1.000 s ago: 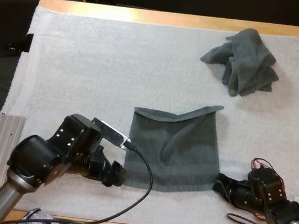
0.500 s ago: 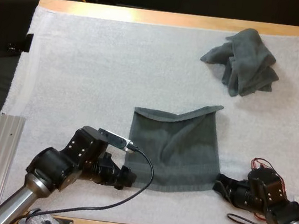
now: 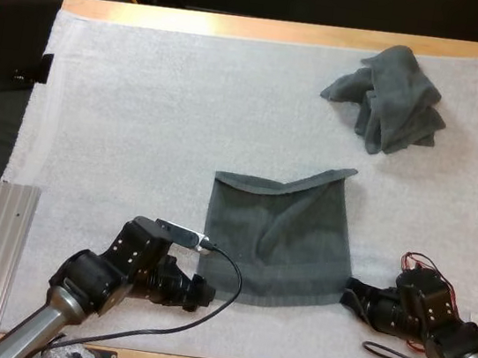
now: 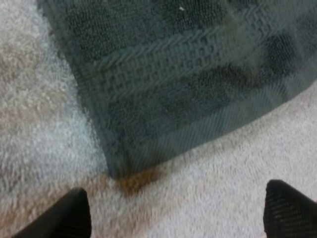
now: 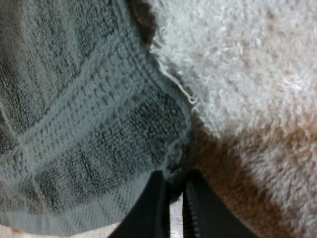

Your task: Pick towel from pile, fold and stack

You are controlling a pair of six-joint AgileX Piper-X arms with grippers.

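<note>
While the right gripper [image 3: 350, 295] pinches the near-right corner of the towel [image 3: 276, 242], flat on the mat [image 3: 141, 112], the left gripper [image 3: 199, 294] hangs spread just short of the near-left corner. Risk: closing here, it grabs air, not cloth.

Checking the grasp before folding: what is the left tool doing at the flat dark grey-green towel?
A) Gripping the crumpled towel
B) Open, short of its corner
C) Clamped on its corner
B: the left tool has both fingers apart over the white mat, clear of the flat dark grey-green towel.
</note>
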